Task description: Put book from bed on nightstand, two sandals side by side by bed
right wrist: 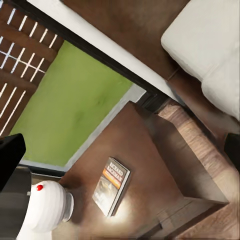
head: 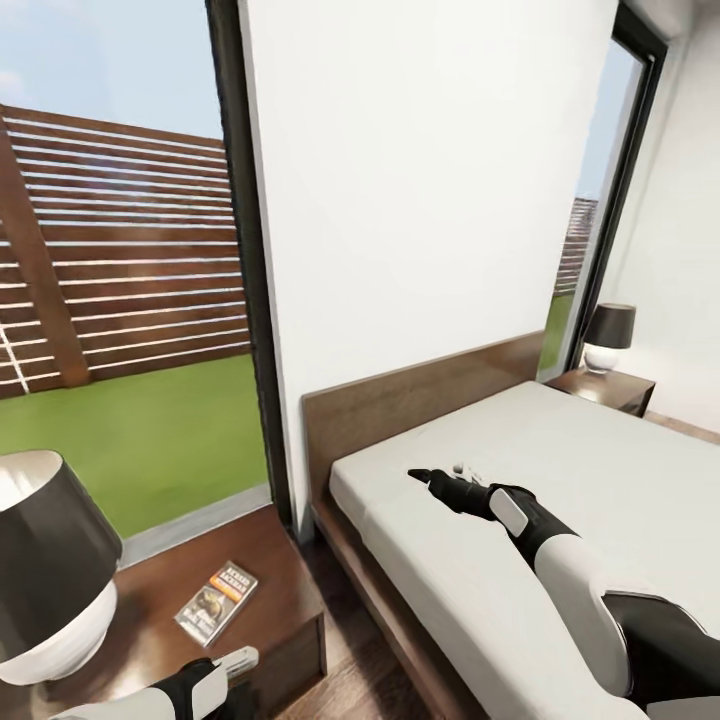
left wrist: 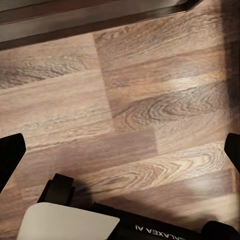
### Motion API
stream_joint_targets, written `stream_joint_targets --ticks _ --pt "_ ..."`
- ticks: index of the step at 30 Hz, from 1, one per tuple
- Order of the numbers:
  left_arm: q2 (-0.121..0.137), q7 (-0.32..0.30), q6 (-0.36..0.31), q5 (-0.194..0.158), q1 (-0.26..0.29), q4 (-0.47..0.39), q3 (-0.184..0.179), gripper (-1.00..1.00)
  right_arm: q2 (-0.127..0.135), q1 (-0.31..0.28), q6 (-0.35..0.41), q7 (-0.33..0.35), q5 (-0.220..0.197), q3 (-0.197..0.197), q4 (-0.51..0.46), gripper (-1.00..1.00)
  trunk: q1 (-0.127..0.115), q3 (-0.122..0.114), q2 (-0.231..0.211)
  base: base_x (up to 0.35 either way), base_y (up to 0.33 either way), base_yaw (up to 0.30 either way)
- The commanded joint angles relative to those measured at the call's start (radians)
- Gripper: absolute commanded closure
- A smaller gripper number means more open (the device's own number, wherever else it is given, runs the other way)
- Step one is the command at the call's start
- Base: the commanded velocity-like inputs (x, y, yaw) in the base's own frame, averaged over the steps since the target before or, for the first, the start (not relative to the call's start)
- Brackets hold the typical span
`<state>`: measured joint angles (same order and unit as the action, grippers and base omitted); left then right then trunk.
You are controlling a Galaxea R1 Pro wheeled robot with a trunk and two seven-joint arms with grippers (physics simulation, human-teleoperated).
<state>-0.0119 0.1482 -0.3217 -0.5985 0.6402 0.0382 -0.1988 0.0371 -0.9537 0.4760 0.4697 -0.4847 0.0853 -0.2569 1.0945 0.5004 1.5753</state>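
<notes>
We note the bed (head: 560,480), its mattress bare, against the white wall. The near table (head: 265,590) stands beside its headboard, with 1 lamp (head: 45,570) on it. The book (head: 217,601) lies flat on that table, near the lamp, cover up. Our right hand (head: 432,476) hovers over the mattress, fingers wide, holding nothing. Our left hand (left wrist: 120,150) is over the floor (left wrist: 125,100), fingers wide, holding nothing.

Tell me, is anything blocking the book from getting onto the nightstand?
No, nothing is. The book already lies flat on the nightstand, next to the lamp. The right gripper hangs over the bed, apart from it.
</notes>
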Motion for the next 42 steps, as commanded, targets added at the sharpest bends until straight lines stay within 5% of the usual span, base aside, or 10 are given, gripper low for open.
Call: stream_joint_targets --ticks 1,23,42 --pt "0.000 0.003 -0.002 -0.011 0.001 0.001 -0.008 -1.00 0.000 0.000 0.009 0.001 0.000 0.008 -0.001 -1.00 -0.001 0.000 0.001 -0.242 0.000 -0.281" --pt "0.000 0.004 -0.002 -0.011 0.001 0.001 -0.008 -1.00 0.001 0.000 0.009 0.001 0.000 0.008 -0.001 -1.00 -0.001 -0.009 0.001 -0.026 0.000 -0.150" --pt "0.000 0.004 -0.003 -0.011 0.001 0.000 -0.008 -1.00 0.004 0.000 0.009 0.001 -0.002 0.008 0.000 -1.00 -0.073 -0.076 -0.132 0.000 0.000 -0.238"
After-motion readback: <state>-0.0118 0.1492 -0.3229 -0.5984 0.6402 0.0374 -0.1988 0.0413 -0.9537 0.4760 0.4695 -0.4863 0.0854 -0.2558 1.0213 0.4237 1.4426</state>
